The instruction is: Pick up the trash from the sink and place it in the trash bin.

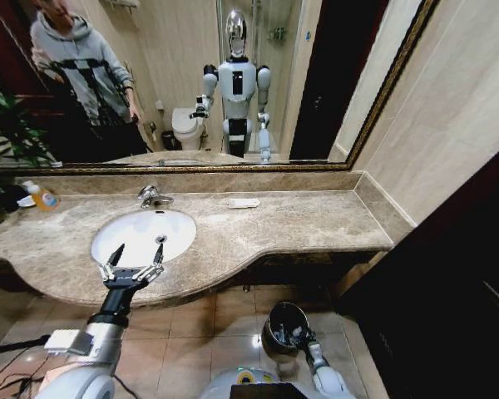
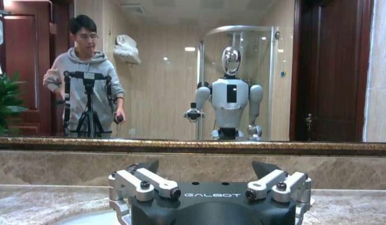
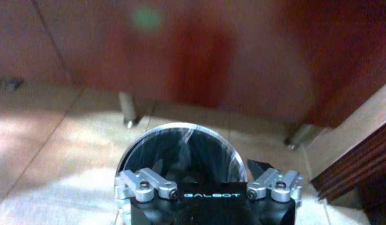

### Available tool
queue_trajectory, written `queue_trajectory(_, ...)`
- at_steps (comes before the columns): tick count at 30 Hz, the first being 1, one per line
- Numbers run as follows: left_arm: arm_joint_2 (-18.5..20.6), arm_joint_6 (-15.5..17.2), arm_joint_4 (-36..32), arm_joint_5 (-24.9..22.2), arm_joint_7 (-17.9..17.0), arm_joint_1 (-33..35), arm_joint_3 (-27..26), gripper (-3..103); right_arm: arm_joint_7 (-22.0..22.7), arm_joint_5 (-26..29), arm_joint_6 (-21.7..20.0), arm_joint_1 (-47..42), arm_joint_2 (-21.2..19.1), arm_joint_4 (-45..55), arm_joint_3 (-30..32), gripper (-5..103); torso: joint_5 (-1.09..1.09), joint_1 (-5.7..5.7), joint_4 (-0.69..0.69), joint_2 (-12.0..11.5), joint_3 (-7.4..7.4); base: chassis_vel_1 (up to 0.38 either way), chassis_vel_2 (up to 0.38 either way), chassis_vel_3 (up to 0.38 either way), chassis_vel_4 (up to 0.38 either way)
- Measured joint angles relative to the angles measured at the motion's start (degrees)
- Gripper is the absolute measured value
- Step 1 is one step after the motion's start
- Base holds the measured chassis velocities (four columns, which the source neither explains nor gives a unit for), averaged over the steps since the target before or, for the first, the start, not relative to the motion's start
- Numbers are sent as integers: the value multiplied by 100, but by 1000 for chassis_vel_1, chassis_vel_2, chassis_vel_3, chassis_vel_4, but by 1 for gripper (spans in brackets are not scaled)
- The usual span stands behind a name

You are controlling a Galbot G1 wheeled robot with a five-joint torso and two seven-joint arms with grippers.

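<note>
The white oval sink (image 1: 129, 233) is set in the beige marble countertop (image 1: 299, 220), with a chrome faucet (image 1: 153, 197) behind it. My left gripper (image 1: 138, 249) hovers open over the basin's near rim, nothing between its fingers (image 2: 149, 165). A small flat white piece of trash (image 1: 244, 203) lies on the counter to the right of the faucet. On the floor below stands the black trash bin (image 1: 276, 320) with its shiny rim (image 3: 180, 127). My right gripper (image 1: 299, 336) hangs open just above the bin's mouth, holding nothing.
An orange soap bottle (image 1: 41, 197) stands at the counter's far left beside a green plant (image 1: 8, 133). A wide mirror (image 1: 233, 75) covers the wall behind the counter. A dark wooden door (image 1: 457, 274) stands close on the right. The floor is tiled.
</note>
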Motion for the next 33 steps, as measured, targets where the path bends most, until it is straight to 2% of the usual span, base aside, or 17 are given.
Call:
queue_trajectory(1, 0, 0, 0, 0, 0, 0, 0, 100, 0, 0, 0, 0, 0, 0, 0, 91, 0, 0, 0, 0, 0, 0, 0, 0, 0)
queue_trajectory(3, 0, 0, 0, 0, 0, 0, 0, 100, 125, 57, 158, -240, -17, 463, 21, 98, 0, 0, 0, 0, 0, 0, 0, 0, 0)
queue_trajectory(6, 0, 0, 0, 0, 0, 0, 0, 100, 232, 192, 223, -460, -30, 944, 53, 100, 0, 0, 0, 0, 0, 0, 0, 0, 0)
queue_trajectory(9, 0, 0, 0, 0, 0, 0, 0, 100, 339, 593, 204, -926, -30, 1881, 111, 100, 1, 0, 0, 0, 0, 0, 0, 0, 0)
queue_trajectory(10, 0, 0, 0, 0, 0, 0, 0, 100, 339, 593, 204, -926, -30, 1881, 111, 100, 1, 0, 0, 0, 0, 0, 0, 0, 0)
queue_trajectory(14, 0, 0, 1, 0, 0, 0, 0, 100, 408, 1115, 186, -1828, -67, 3337, 219, 100, -1, 0, -1, 0, 0, 0, 0, 0, 0)
queue_trajectory(15, 0, 0, 1, 0, 0, 0, 0, 100, 408, 1115, 186, -1828, -67, 3337, 219, 100, -1, 0, -1, 0, 0, 0, 0, 0, 0)
queue_trajectory(19, 0, 0, 0, 0, 0, 0, 0, 100, 486, 1306, 254, -2451, -44, 4495, 278, 100, 0, -1, -1, 0, 0, 0, 0, 0, 0)
queue_trajectory(22, 0, 0, 0, 0, 0, 0, 0, 100, 484, 1303, 273, -2590, -31, 5056, 261, 100, -1, -1, -1, 0, 0, 0, 0, 0, 0)
queue_trajectory(27, 0, 0, 0, 0, 1, 0, 0, 100, 145, 1310, 143, -2403, 3, 5932, 122, 100, -1, -1, -1, 0, 0, 0, 0, 0, 0)
queue_trajectory(28, 0, 0, 0, 0, 0, 0, 0, 100, -25, 1370, -46, -2144, -94, 6105, 26, 100, -1, -1, -2, 0, 0, 0, 0, 0, 0)
queue_trajectory(29, 0, 0, 0, 0, 0, 0, 0, 100, -25, 1370, -46, -2144, -94, 6105, 26, 100, -1, -1, -2, 0, 0, 0, 0, 0, 0)
queue_trajectory(32, 0, 0, 0, 0, 0, 0, 0, 100, -253, 1683, -736, -1238, -536, 6225, -257, 100, 0, -1, 1, 0, 0, 0, 0, 0, 0)
queue_trajectory(33, 0, 0, 0, 0, 0, 0, 0, 100, -253, 1683, -736, -1238, -536, 6225, -257, 100, 0, -1, 1, 0, 0, 0, 0, 0, 0)
